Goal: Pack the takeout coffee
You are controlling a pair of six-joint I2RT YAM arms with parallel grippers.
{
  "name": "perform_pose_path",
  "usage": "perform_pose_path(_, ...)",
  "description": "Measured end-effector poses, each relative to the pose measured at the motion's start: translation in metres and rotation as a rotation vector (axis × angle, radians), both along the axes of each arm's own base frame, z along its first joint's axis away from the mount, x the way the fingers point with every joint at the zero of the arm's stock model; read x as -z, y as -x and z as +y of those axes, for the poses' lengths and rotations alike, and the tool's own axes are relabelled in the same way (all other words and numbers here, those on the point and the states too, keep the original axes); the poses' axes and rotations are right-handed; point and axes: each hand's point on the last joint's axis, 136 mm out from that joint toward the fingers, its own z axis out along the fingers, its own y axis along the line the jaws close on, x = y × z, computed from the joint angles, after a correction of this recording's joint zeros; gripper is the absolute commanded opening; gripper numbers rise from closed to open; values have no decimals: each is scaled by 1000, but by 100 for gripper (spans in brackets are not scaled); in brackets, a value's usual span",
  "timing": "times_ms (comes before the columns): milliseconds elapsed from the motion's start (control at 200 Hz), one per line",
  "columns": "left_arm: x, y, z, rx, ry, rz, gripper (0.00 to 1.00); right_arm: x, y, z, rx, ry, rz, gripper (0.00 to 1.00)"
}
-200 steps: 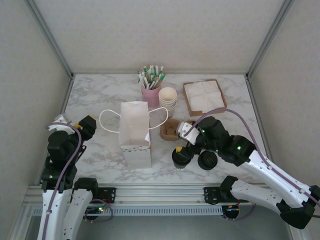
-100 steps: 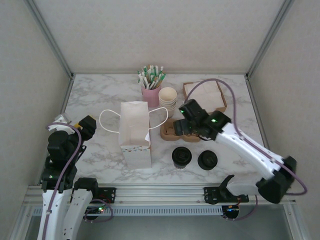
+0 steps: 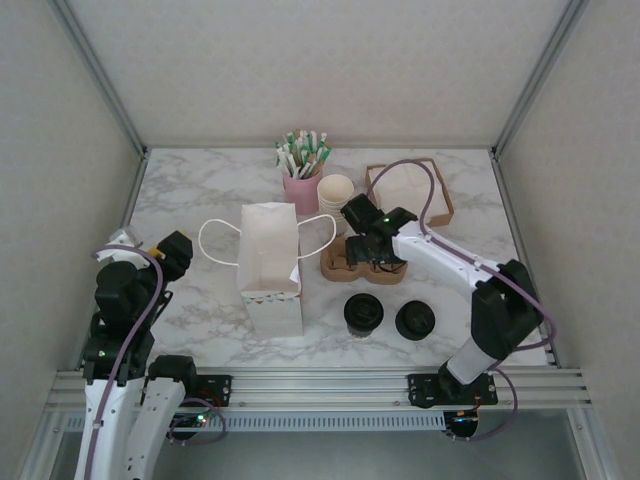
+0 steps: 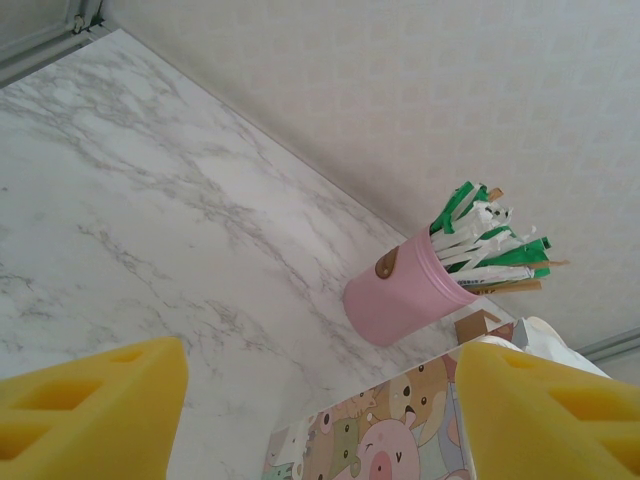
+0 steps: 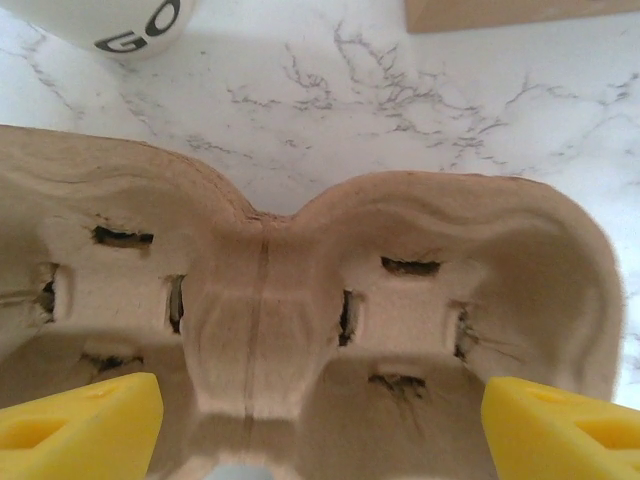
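Jaws of the right gripper stand wide apart over the brown pulp cup carrier, a yellow fingertip at either side of its two wells, clasping nothing; whether they touch the pulp cannot be told. The takeout coffee stands upright on the marble table, just nearer the arm bases than the carrier and apart from this gripper. The left gripper hangs at the table's left edge, likewise spread and empty, well apart from the coffee.

White marble table enclosed by pale textured walls.
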Motion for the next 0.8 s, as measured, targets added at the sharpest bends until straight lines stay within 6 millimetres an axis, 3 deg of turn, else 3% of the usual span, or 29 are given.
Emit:
perform_pose_path(340,0,0,0,0,0,0,70,33,-10,6,2,24,42,81)
perform_pose_path(656,0,0,0,0,0,0,71,37,-12,11,4,3,46,64)
perform_pose_path(801,0,0,0,0,0,0,70,35,-11,12,4,-11,46,61)
